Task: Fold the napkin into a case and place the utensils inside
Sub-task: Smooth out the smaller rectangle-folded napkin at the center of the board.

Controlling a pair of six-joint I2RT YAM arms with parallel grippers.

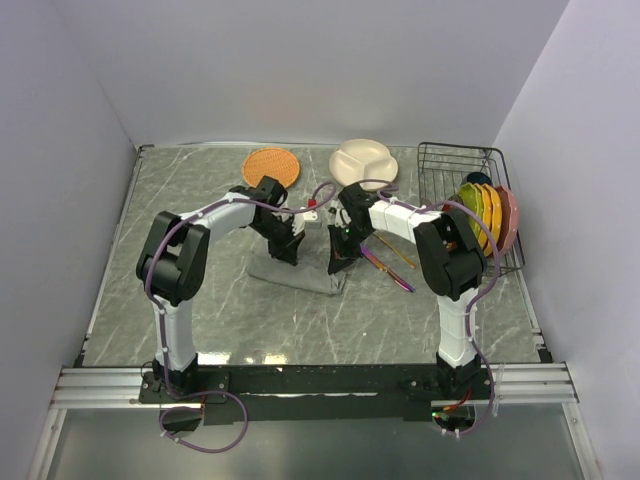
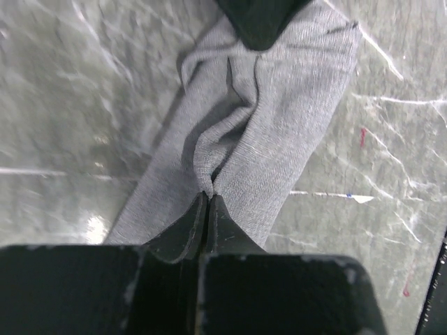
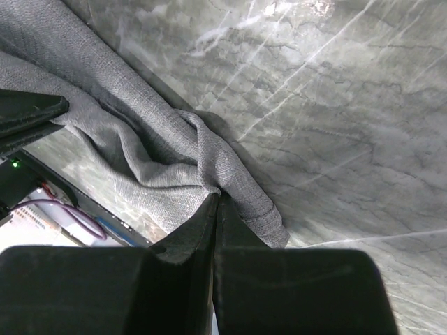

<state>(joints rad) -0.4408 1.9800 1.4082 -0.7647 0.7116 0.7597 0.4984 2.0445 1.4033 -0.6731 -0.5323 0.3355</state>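
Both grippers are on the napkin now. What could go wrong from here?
1. The left gripper and right gripper each pinch just a small bunched ridge of the napkin; it may slip out or fold crooked.
2. The knife and spoon lie close beside the cloth; a sweeping pull might knock them.

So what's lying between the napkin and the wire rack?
The gold spoon and purple knife, lying on the table; the top view shows them.
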